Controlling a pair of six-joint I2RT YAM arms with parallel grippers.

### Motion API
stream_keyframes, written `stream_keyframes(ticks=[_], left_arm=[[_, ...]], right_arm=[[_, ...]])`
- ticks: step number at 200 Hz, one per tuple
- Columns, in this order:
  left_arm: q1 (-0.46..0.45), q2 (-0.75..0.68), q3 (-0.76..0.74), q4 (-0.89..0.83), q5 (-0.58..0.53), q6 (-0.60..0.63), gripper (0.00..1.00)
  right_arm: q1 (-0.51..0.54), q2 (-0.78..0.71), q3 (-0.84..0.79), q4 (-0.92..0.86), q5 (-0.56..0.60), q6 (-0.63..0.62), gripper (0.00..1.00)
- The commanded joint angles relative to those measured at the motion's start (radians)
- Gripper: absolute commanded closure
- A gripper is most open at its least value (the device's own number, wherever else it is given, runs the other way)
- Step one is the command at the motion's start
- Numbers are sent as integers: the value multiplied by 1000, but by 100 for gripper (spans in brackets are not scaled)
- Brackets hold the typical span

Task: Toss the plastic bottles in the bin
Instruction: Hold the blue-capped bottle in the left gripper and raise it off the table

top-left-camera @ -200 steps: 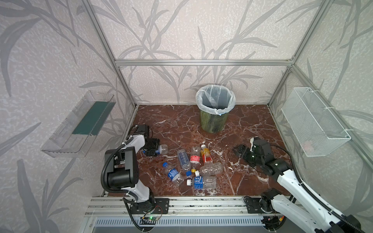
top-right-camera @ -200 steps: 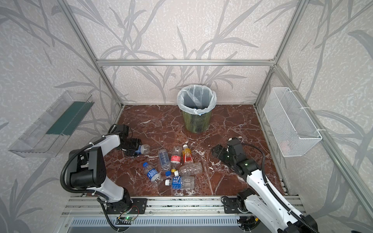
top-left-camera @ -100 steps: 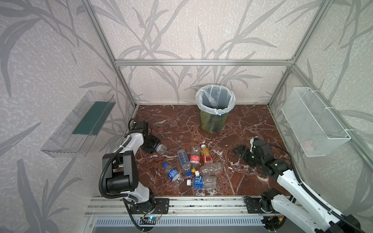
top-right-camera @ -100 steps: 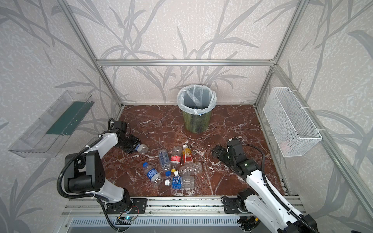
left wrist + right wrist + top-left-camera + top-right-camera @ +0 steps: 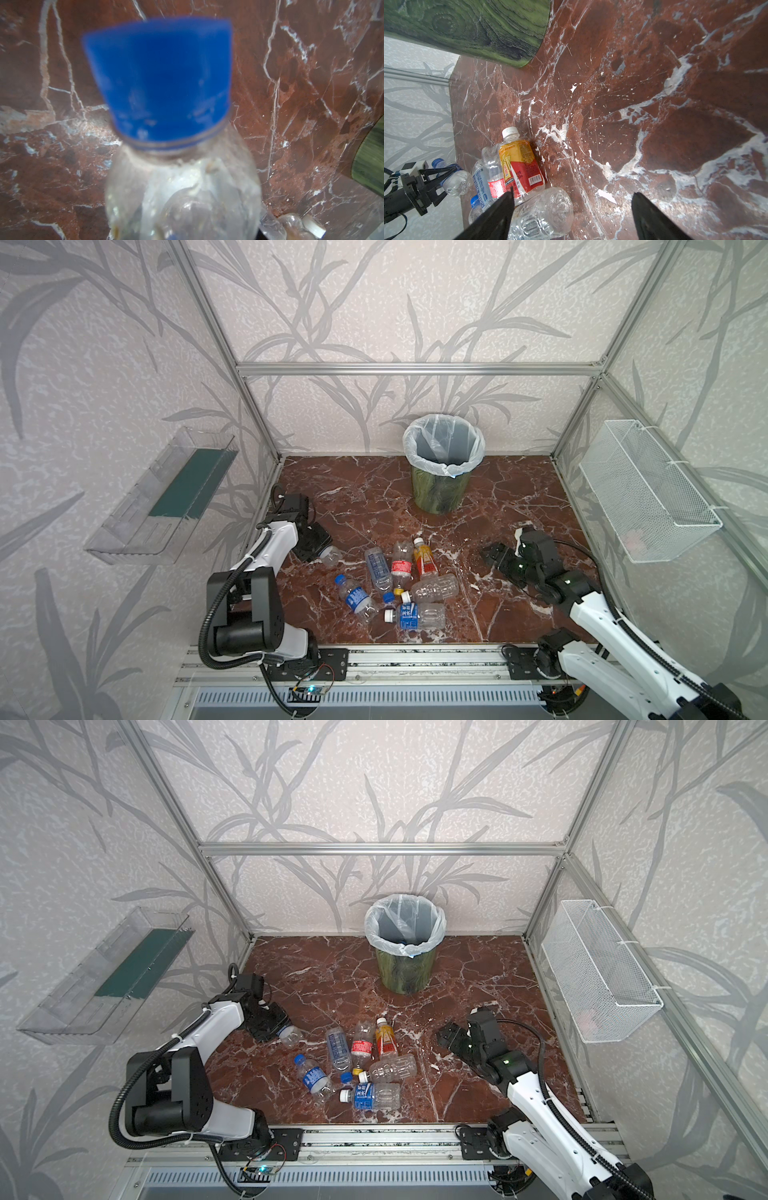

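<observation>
**Item 1.** Your left arm (image 5: 272, 545), lower left in both top views: white shell links, black joint housings, and a black corrugated hose (image 5: 204, 626) looped along its side. Its left hand (image 5: 321, 549) is matt black.

**Item 2.** Your right arm (image 5: 602, 622), lower right: the same white and black, a thin black cable (image 5: 579, 548) at the wrist, and two small green lights (image 5: 505, 1061). Its right hand (image 5: 572, 193) has two black tapered fingers (image 5: 496, 216).

**Item 3.** Black base plates (image 5: 330, 664) on a silver rail (image 5: 415, 657), with a small lit circuit board (image 5: 309, 689) and coloured wires.
</observation>
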Motion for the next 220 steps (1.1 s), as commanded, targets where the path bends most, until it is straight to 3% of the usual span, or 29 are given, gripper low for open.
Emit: stream_keyframes(ticks=[1, 108, 140, 220], left_arm=[[-43, 23, -8, -32, -39, 51, 51], [-91, 78, -3, -13, -71, 52, 30], [-92, 87, -3, -11, -75, 48, 31], [-93, 86, -10, -2, -49, 50, 48]], right_arm=[[6, -20, -11, -2, 11, -8, 11], [5, -33, -11, -21, 18, -13, 12], [6, -33, -8, -22, 19, -15, 12], [5, -49, -7, -34, 29, -18, 12]])
